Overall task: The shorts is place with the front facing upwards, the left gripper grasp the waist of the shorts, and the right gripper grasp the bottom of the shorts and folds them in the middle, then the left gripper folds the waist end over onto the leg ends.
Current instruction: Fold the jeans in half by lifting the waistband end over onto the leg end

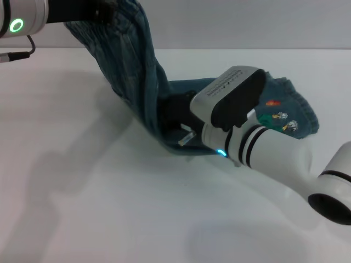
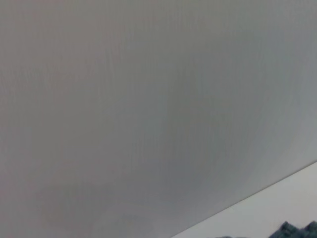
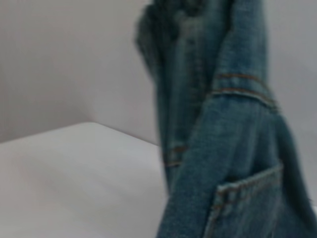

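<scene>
The blue-green denim shorts (image 1: 137,71) hang stretched from a raised waist end down to the table. My left gripper (image 1: 104,12), at the top left on the arm with the green ring, is shut on the waist and holds it high. The right gripper (image 1: 174,114) is low over the table, its black claw buried in the denim at the lower fold and shut. Behind its white wrist the leg ends (image 1: 299,115) lie flat with the cartoon patch (image 1: 279,116). In the right wrist view the hanging shorts (image 3: 223,148) show a stitched pocket. A scrap of denim (image 2: 293,230) shows in the left wrist view.
The white table (image 1: 98,203) stretches in front and to the left of the shorts. A grey wall (image 1: 247,22) stands behind the table's far edge. A black cable (image 1: 19,53) hangs by the left arm.
</scene>
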`<move>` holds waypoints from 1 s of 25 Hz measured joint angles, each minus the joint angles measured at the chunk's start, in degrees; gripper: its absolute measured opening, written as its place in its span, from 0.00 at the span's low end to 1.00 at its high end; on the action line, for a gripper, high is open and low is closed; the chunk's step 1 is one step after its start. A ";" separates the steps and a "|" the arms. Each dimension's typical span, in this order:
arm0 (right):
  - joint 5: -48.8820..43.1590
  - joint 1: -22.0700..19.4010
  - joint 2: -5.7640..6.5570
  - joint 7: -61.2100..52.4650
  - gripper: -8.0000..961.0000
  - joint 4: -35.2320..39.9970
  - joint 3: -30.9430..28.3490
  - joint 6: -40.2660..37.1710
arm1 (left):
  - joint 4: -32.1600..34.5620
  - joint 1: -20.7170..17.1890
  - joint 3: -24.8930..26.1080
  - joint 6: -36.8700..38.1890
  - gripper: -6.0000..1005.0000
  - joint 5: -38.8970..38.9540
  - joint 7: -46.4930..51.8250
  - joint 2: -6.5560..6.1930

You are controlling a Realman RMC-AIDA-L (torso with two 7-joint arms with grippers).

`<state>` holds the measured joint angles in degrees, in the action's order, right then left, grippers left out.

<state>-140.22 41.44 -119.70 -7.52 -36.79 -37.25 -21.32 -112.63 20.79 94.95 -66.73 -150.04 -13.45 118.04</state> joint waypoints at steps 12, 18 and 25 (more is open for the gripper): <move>-2.34 -5.99 1.05 -0.66 0.01 -0.55 -4.21 -4.60 | 0.13 -0.15 -0.01 0.06 0.03 0.03 -0.39 -0.06; -6.95 -10.81 0.73 1.24 0.01 -0.92 -12.58 -4.48 | -0.06 -0.46 -0.04 -0.16 0.03 0.01 -0.50 -0.08; -6.87 -10.48 0.54 0.58 0.01 -0.38 -13.63 -2.21 | -0.37 -0.73 -1.24 0.11 0.04 1.53 -0.47 -0.03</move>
<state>-147.09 30.96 -119.16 -6.94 -37.17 -50.87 -23.53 -113.00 20.06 93.71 -66.62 -148.51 -13.92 118.01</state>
